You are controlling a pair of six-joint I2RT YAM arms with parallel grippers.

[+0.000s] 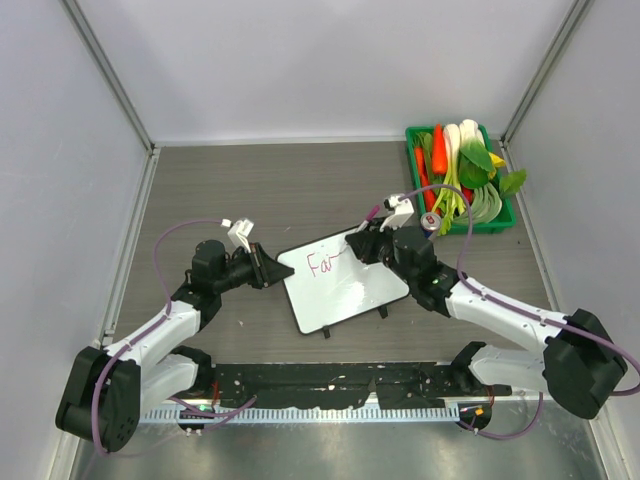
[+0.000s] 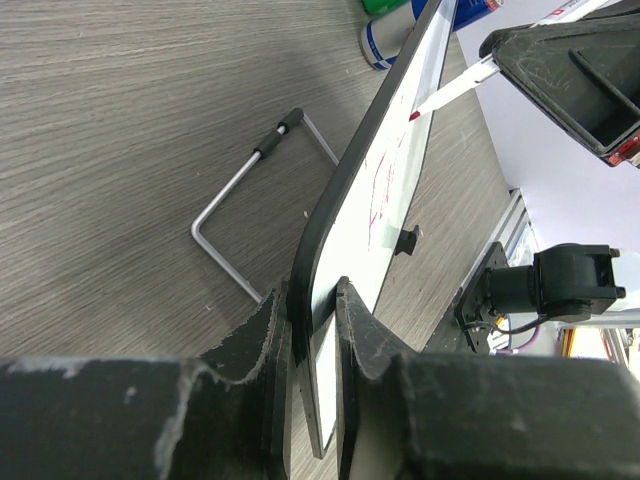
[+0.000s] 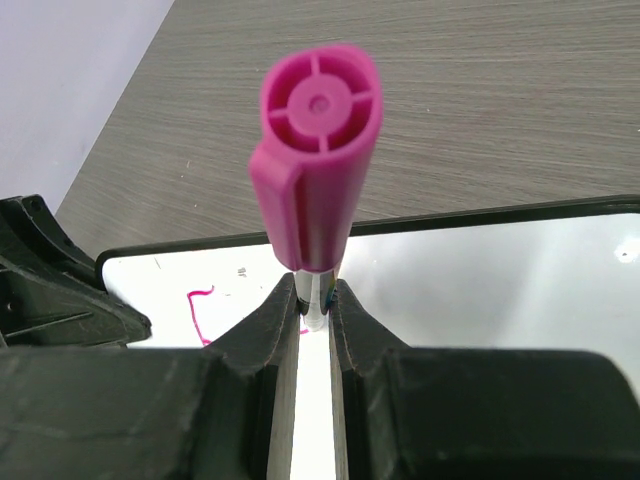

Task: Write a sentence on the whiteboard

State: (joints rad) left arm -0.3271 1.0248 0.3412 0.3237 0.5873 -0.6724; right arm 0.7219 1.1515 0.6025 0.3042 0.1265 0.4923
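My left gripper [image 2: 312, 300] is closed to a narrow slit, both fingers pinching the left edge of the whiteboard [image 1: 352, 292]. The board rests tilted at the middle of the table [image 1: 230, 180]. My right gripper [image 3: 315, 300] clamps a pink marker [image 3: 318, 150], its tip at the board just past the first few letters of the sentence [image 1: 322, 265]. Bare table lies open behind and to the left. A green vegetable tray [image 1: 414, 133] crowds the far right corner, near my right wrist. A bent wire stand [image 2: 270, 142] props the board from behind.
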